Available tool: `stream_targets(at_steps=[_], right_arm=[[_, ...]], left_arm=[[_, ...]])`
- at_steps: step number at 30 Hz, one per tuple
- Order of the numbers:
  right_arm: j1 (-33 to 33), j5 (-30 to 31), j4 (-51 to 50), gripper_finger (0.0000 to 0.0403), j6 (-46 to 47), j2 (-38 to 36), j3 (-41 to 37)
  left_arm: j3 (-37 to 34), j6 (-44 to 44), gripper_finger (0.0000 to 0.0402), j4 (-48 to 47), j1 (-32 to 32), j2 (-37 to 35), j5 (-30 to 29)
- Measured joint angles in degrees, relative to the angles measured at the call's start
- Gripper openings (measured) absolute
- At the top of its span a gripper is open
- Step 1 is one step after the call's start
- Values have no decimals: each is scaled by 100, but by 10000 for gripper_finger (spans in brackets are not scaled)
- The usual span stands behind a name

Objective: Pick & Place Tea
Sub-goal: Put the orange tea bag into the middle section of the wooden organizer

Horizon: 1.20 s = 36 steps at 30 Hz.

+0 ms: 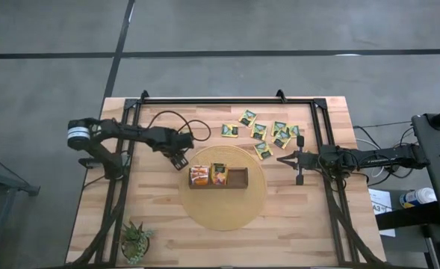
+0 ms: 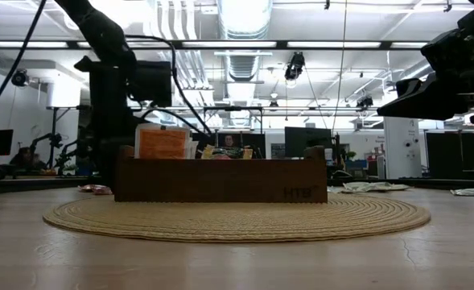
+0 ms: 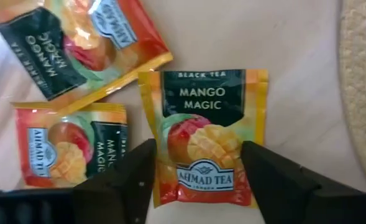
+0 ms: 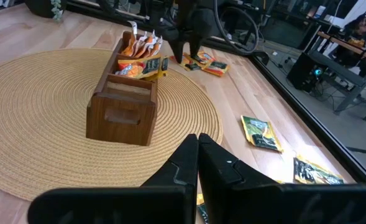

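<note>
High view: your left gripper (image 1: 180, 158) hovers just off the mat's (image 1: 227, 217) left edge, beside the box (image 1: 218, 177). The box's left compartment holds orange sachets (image 1: 199, 175), the middle one a green-and-yellow sachet (image 1: 219, 174), and the right one shows bare. More green sachets (image 1: 268, 134) lie scattered between the box and the table's far edge, next to your right gripper (image 1: 300, 179), which waits at the mat's right.

Low view: the box (image 2: 220, 179) stands on the mat (image 2: 237, 217); an orange sachet (image 2: 163, 142) rises above its rim.

Left wrist view: your fingers (image 3: 136, 177) stand apart on either side of a Mango Magic sachet (image 3: 204, 134) lying flat on the table. Whether they touch it, you cannot tell. Two other sachets (image 3: 68, 149) lie just beside it.

Right wrist view: your right gripper (image 4: 197, 146) is fully closed and holds nothing. Green sachets (image 4: 261, 132) lie near it.
</note>
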Motion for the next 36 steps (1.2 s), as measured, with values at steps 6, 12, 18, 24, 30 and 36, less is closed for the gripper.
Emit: stream_targets(at_steps=[6, 12, 18, 24, 30, 36], right_arm=[[2, -2, 0, 8, -1, 2, 0], [1, 0, 0, 8, -2, 3, 0], [0, 0, 0, 9, -9, 2, 0], [0, 3, 0, 8, -1897, 4, 0], [1, -4, 7, 9, -2863, 2, 0], [2, -538, 871, 8, -2136, 11, -2]], left_arm=[[39, -35, 45, -42, -61, -145, 332], [221, -186, 4, -246, -220, -974, 152], [700, -489, 2, -772, -691, -1842, -1052], [1029, -458, 1, -468, -1564, -2019, -3014], [1181, -137, 1, 362, -2192, -1534, -4694], [1426, 616, 0, 1307, -2264, -975, -5009]])
